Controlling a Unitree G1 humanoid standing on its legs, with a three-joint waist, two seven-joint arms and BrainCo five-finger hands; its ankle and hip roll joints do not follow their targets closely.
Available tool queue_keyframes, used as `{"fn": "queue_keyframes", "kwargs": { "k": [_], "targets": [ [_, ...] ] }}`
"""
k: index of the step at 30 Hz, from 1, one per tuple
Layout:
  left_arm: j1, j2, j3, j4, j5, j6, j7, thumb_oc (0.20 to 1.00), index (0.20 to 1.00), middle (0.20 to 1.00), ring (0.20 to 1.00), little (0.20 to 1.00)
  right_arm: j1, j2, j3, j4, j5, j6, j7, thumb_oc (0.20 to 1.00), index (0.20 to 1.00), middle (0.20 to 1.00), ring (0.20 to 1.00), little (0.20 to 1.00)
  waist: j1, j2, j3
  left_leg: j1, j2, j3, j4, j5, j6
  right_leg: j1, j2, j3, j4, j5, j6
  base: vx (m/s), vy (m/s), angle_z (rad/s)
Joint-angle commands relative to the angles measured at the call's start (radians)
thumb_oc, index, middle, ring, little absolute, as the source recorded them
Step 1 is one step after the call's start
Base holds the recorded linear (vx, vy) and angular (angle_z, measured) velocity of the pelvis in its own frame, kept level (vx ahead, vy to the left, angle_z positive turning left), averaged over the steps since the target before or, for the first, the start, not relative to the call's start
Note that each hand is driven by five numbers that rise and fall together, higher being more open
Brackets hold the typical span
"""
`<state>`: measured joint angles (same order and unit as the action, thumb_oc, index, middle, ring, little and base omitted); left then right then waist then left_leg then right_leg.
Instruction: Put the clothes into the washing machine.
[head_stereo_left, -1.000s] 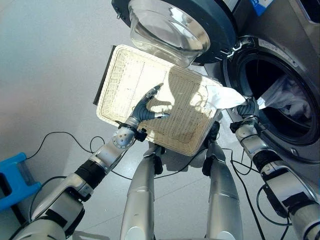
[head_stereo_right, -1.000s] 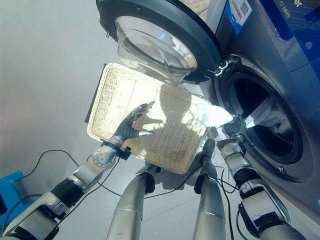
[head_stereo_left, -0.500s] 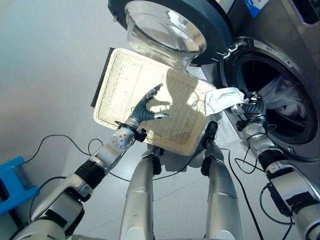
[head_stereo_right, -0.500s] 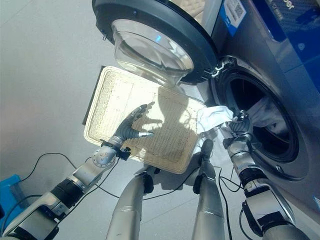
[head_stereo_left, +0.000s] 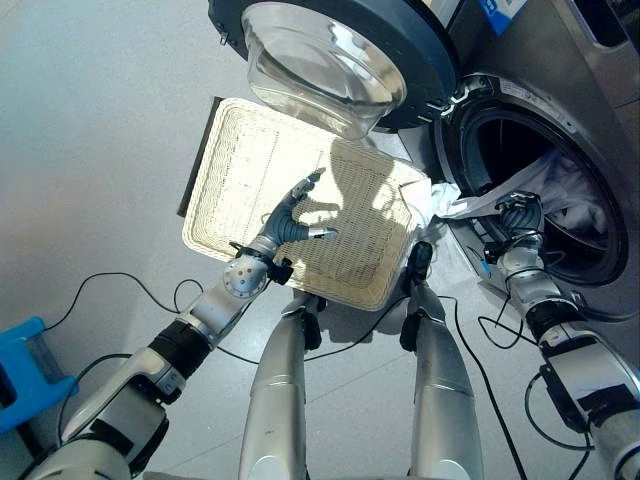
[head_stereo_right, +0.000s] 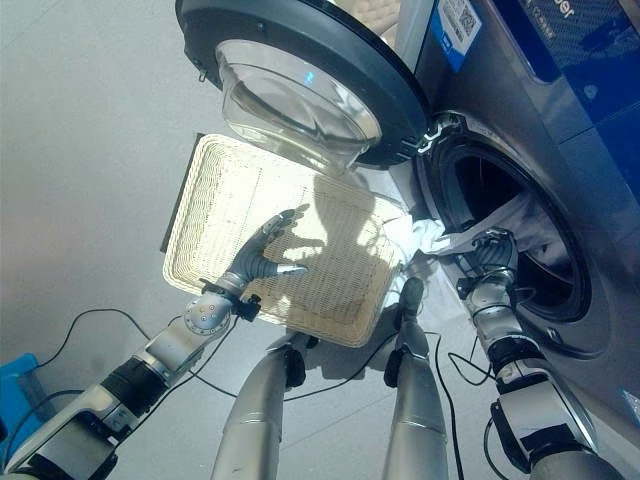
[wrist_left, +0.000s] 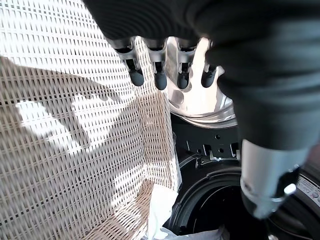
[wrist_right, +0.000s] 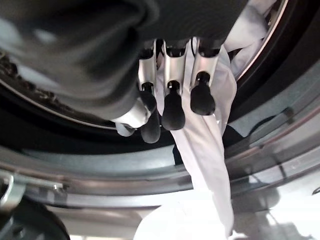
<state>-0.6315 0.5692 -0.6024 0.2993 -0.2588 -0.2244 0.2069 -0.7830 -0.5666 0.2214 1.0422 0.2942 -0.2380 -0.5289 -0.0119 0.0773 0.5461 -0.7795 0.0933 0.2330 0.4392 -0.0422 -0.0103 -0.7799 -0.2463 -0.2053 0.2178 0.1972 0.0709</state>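
Right hand (head_stereo_left: 520, 212) at the drum mouth of the washer (head_stereo_left: 590, 150), fingers curled round a white cloth (wrist_right: 210, 130). Cloth runs from my grip back over the door rim; its tail (head_stereo_right: 415, 235) hangs outside, beside the empty basket (head_stereo_left: 240, 170). More white laundry lies deeper in the drum. Left hand (head_stereo_left: 290, 218) hovers over the basket, fingers relaxed, holding nothing. Risk: the trailing end may snag on the rim or slide out if I let go shallow.
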Motion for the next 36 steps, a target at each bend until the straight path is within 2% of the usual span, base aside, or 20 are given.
{"fn": "queue_keyframes", "kwargs": {
  "k": [1,2,3,4,5,6,9,10,11,12,13,16,18,25,29,32,36],
  "targets": [
    [0.025,-0.019,0.053,-0.020,-0.011,-0.040,-0.005,1.000,1.000,1.000,1.000,1.000,0.003,-0.062,-0.047,-0.001,0.093,-0.068,0.016,0.200,0.200,0.200,0.200,0.200,0.023,0.040,-0.026,0.072,-0.046,0.049,-0.121,-0.010,-0.049,0.001,-0.001,-0.082,0.166,-0.158,0.090,0.00,0.000,0.00],
    [0.024,-0.020,0.054,-0.019,-0.011,-0.039,-0.006,1.000,1.000,1.000,1.000,1.000,0.002,-0.061,-0.049,0.000,0.088,-0.068,0.015,0.200,0.200,0.200,0.200,0.200,0.023,0.041,-0.026,0.072,-0.046,0.049,-0.121,-0.010,-0.049,0.001,-0.001,-0.082,0.166,-0.158,0.090,0.00,0.000,0.00],
    [0.021,-0.021,0.052,-0.022,-0.012,-0.035,-0.001,1.000,1.000,1.000,1.000,1.000,-0.004,-0.067,-0.030,-0.004,-0.099,-0.035,-0.024,0.335,0.335,0.335,0.335,0.335,0.022,0.041,-0.026,0.066,-0.048,0.046,-0.117,-0.009,-0.050,-0.003,-0.002,-0.081,0.165,-0.155,0.090,0.00,0.000,0.00],
    [0.020,-0.020,0.052,-0.022,-0.012,-0.036,-0.001,1.000,1.000,1.000,1.000,1.000,-0.004,-0.067,-0.026,-0.007,-0.101,-0.037,-0.036,0.495,0.495,0.495,0.495,0.495,0.022,0.041,-0.026,0.065,-0.047,0.046,-0.117,-0.009,-0.050,-0.004,-0.002,-0.081,0.165,-0.155,0.090,0.00,0.000,0.00],
    [0.018,-0.019,0.050,-0.024,-0.014,-0.035,0.002,1.000,1.000,1.000,1.000,1.000,-0.010,-0.075,-0.003,-0.014,-0.186,-0.008,-0.058,0.846,0.846,0.846,0.846,0.846,0.021,0.041,-0.026,0.063,-0.047,0.048,-0.118,-0.008,-0.049,-0.006,-0.002,-0.082,0.164,-0.153,0.090,0.00,0.000,0.00],
    [0.013,-0.019,0.045,-0.025,-0.015,-0.033,0.007,1.000,1.000,1.000,1.000,1.000,-0.022,-0.087,0.039,-0.026,-0.268,0.033,-0.104,1.000,1.000,1.000,1.000,1.000,0.021,0.042,-0.026,0.060,-0.046,0.050,-0.118,-0.006,-0.048,-0.010,-0.005,-0.084,0.163,-0.150,0.090,0.00,0.000,0.00],
    [0.011,-0.013,0.036,-0.031,-0.016,-0.032,0.015,1.000,1.000,1.000,1.000,1.000,-0.050,-0.113,0.115,-0.035,-0.490,0.124,-0.181,1.000,1.000,1.000,1.000,1.000,0.023,0.043,-0.026,0.049,-0.046,0.048,-0.116,-0.003,-0.048,-0.020,-0.004,-0.084,0.163,-0.147,0.093,0.00,-0.011,0.00],
    [0.011,-0.013,0.032,-0.028,-0.013,-0.037,0.017,1.000,1.000,1.000,1.000,1.000,-0.063,-0.125,0.152,-0.038,-0.602,0.173,-0.194,1.000,1.000,1.000,1.000,1.000,0.024,0.044,-0.026,0.044,-0.047,0.047,-0.116,-0.002,-0.047,-0.023,-0.005,-0.086,0.162,-0.145,0.094,0.00,0.000,0.00],
    [0.010,-0.013,0.031,-0.028,-0.011,-0.038,0.018,1.000,1.000,1.000,1.000,1.000,-0.067,-0.128,0.166,-0.039,-0.634,0.187,-0.203,1.000,1.000,1.000,1.000,1.000,0.025,0.044,-0.026,0.042,-0.047,0.046,-0.116,-0.002,-0.047,-0.025,-0.006,-0.086,0.162,-0.145,0.094,-0.02,-0.050,0.00],
    [0.006,-0.008,0.023,-0.029,-0.013,-0.042,0.020,1.000,1.000,1.000,1.000,1.000,-0.094,-0.151,0.249,-0.032,-0.806,0.259,-0.200,1.000,1.000,1.000,1.000,1.000,0.028,0.046,-0.026,0.034,-0.048,0.045,-0.115,0.000,-0.045,-0.033,-0.008,-0.087,0.161,-0.141,0.096,-0.02,-0.066,0.01],
    [0.003,-0.005,0.016,-0.025,-0.011,-0.049,0.022,1.000,1.000,1.000,1.000,1.000,-0.117,-0.167,0.308,-0.009,-0.893,0.284,-0.183,1.000,1.000,1.000,1.000,1.000,0.032,0.048,-0.026,0.026,-0.048,0.042,-0.115,0.002,-0.044,-0.038,-0.011,-0.091,0.158,-0.138,0.099,-0.03,-0.092,0.01],
    [-0.004,0.005,0.002,-0.013,-0.008,-0.074,0.027,1.000,1.000,1.000,1.000,1.000,-0.149,-0.188,0.421,0.031,-0.998,0.306,-0.129,1.000,1.000,1.000,1.000,1.000,0.040,0.048,-0.026,0.008,-0.049,0.039,-0.118,0.009,-0.045,-0.051,-0.014,-0.096,0.148,-0.130,0.104,-0.03,-0.072,0.04],
    [-0.011,0.007,-0.008,-0.010,0.000,-0.084,0.030,1.000,1.000,1.000,1.000,1.000,-0.169,-0.187,0.483,0.045,-1.022,0.325,-0.086,1.000,1.000,1.000,1.000,1.000,0.047,0.050,-0.026,-0.002,-0.051,0.038,-0.125,0.014,-0.046,-0.059,-0.018,-0.100,0.135,-0.123,0.106,-0.03,-0.067,0.07],
    [-0.035,-0.008,-0.017,-0.005,0.015,-0.096,0.039,1.000,1.000,1.000,1.000,1.000,-0.228,-0.174,0.551,0.076,-1.076,0.352,0.053,1.000,1.000,1.000,1.000,1.000,0.054,0.070,-0.026,-0.046,-0.058,0.033,-0.142,0.033,-0.058,-0.107,-0.022,-0.091,0.118,-0.106,0.110,-0.01,-0.005,0.02],
    [-0.039,-0.011,-0.008,-0.009,0.017,-0.095,0.037,1.000,1.000,1.000,1.000,1.000,-0.236,-0.175,0.557,0.078,-1.082,0.353,0.110,1.000,1.000,1.000,1.000,1.000,0.054,0.075,-0.026,-0.060,-0.059,0.035,-0.146,0.039,-0.062,-0.122,-0.023,-0.088,0.112,-0.100,0.111,0.00,0.000,0.00],
    [-0.042,-0.017,-0.001,-0.018,0.018,-0.092,0.038,1.000,1.000,1.000,1.000,1.000,-0.244,-0.172,0.554,0.097,-1.052,0.371,0.200,1.000,1.000,1.000,1.000,1.000,0.056,0.086,-0.026,-0.080,-0.065,0.031,-0.155,0.050,-0.067,-0.146,-0.022,-0.080,0.103,-0.087,0.111,0.00,0.000,0.00],
    [-0.039,-0.021,0.001,-0.033,0.022,-0.086,0.033,1.000,1.000,1.000,1.000,1.000,-0.243,-0.174,0.548,0.120,-1.024,0.390,0.265,1.000,1.000,1.000,1.000,1.000,0.056,0.095,-0.026,-0.093,-0.068,0.031,-0.160,0.055,-0.071,-0.165,-0.023,-0.074,0.101,-0.080,0.111,0.00,0.000,0.00]
  ]
}}
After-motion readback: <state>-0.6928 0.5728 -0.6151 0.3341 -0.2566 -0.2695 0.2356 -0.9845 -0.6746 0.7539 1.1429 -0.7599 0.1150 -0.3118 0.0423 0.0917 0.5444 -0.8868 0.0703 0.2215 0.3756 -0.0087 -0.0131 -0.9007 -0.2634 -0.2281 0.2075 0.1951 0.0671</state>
